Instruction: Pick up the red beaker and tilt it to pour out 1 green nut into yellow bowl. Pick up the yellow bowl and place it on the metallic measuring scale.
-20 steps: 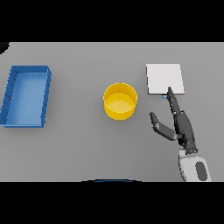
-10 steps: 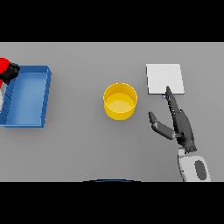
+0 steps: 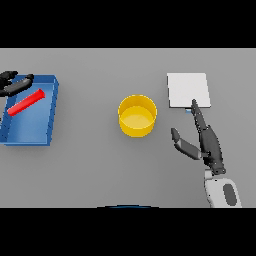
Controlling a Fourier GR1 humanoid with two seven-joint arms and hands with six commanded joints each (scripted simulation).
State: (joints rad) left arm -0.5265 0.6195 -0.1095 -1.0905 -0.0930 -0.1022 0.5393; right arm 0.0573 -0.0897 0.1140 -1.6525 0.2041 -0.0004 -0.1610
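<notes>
Red beaker [image 3: 27, 102] now lies tilted over blue tray [image 3: 52, 114], released; left hand [image 3: 14, 83] beside, fingers loosely spread. Right hand [image 3: 207, 142] unmoved, fingers straight.

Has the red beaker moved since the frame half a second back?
Yes. The red beaker was then at the view's left edge, beside the blue tray's far left corner; now it lies rightward, over the tray's inside, near the left robot hand.

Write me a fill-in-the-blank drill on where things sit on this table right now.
The red beaker lies over the ____ tray.
The yellow bowl stands between the tray and the ____.
The right hand has its fingers ____.
The bowl holds ____ nuts.

Missing words: blue; scale; straight; no
</notes>
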